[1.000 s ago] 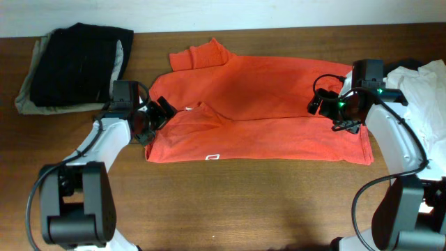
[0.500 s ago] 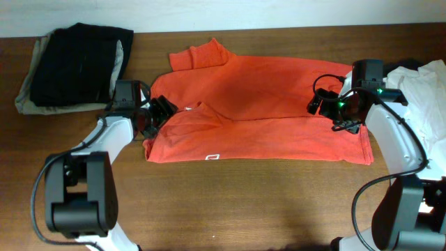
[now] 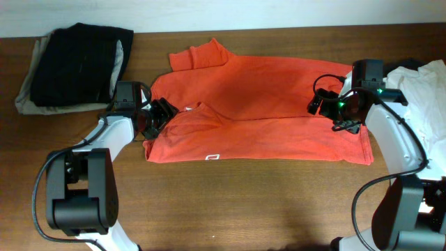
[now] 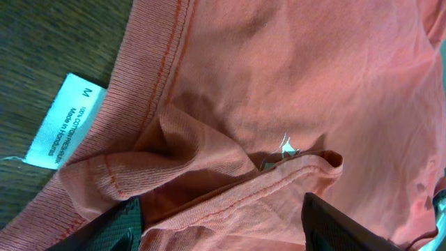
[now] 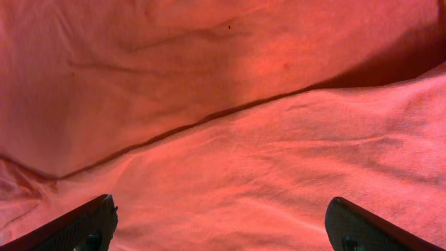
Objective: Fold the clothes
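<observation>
Lying across the middle of the counter toward its far edge, the red-orange shirt is spread flat with a long crease along it. The left hand sits at the shirt's left end, fingers apart with a bunched collar fold between them, beside a white label. The right hand is over the shirt's right end, spread wide and holding nothing. Dark clothes are stacked at the far left corner. A white cloth lies at the right edge.
</observation>
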Controlling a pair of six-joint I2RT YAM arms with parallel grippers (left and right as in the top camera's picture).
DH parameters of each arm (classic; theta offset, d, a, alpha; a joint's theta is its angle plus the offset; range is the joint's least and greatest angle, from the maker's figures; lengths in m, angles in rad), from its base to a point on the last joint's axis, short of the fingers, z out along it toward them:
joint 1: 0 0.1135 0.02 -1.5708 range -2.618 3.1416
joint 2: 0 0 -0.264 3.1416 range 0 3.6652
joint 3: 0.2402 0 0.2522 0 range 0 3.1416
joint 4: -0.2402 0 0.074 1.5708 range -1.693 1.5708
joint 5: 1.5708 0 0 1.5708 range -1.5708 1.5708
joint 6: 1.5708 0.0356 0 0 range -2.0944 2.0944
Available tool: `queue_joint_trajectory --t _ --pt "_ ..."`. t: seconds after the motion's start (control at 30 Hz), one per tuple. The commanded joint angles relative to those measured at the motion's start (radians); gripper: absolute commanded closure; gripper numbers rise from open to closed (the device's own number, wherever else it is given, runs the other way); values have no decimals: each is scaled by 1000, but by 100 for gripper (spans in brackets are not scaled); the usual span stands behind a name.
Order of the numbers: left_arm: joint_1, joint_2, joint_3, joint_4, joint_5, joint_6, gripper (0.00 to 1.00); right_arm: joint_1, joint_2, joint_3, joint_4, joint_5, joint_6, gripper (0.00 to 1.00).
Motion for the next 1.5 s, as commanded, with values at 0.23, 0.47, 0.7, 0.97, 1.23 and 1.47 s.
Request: queue_joint_trajectory --t 0.23,0.47,0.7,0.97,1.23,1.47 --pt "-2 -46 101 -58 3 127 28 7 9 10 0 24 -7 1" --pt "26 -46 103 -295 -158 166 27 7 9 10 -1 24 -7 1" --pt "100 -45 103 -304 -174 291 27 7 9 10 0 24 -6 1" --pt "96 -43 103 -223 -161 324 27 7 9 10 0 24 -6 1" --pt "90 25 103 -188 -61 355 27 7 9 10 -2 24 -6 1" --pt "66 39 103 -157 -12 396 28 7 9 10 -5 24 -6 1"
